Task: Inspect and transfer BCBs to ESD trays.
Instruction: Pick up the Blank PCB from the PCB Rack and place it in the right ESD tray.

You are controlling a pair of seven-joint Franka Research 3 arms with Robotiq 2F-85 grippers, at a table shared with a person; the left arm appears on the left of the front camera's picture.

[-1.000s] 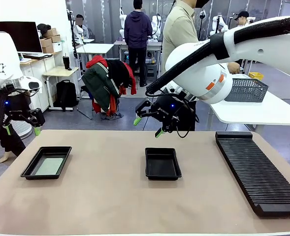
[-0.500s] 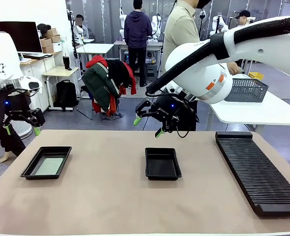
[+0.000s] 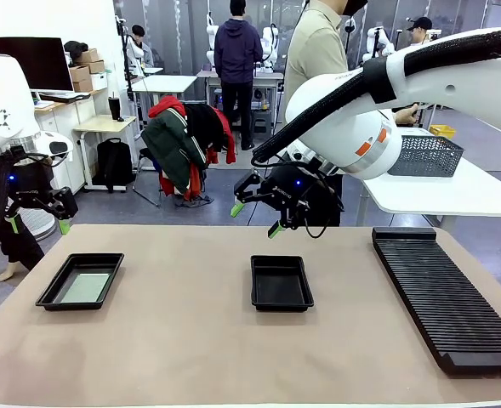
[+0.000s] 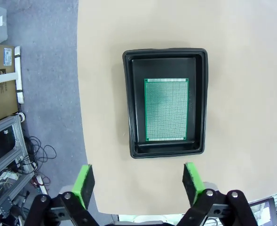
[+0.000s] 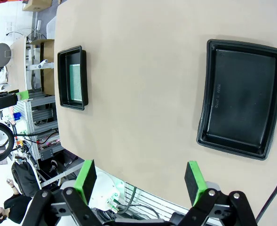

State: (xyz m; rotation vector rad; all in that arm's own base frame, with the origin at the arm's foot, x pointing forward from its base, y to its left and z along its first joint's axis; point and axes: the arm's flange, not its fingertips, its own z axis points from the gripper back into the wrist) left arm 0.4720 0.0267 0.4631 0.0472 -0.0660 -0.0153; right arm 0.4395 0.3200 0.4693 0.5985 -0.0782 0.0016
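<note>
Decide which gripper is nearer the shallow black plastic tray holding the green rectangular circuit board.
Left. The left gripper hangs open high above that tray, towards its left side; the right gripper hovers open over the far side of the empty black middle tray, well away.

Right arm (image 3: 454, 81): glossy white rounded shell; orange tab (image 3: 365, 147) at one joint; black ribbed cable hose (image 3: 335, 102) running along its top.
Right hand (image 3: 255, 219): black frame, two fingers tipped with bright green pads (image 3: 236, 209), small blue light, thin black cable looped below.
Left arm (image 3: 2, 102): white rounded shell.
Left hand (image 3: 37, 225): same black build, green pads, blue light; silver screw heads (image 4: 208, 193) at the finger linkages.
</note>
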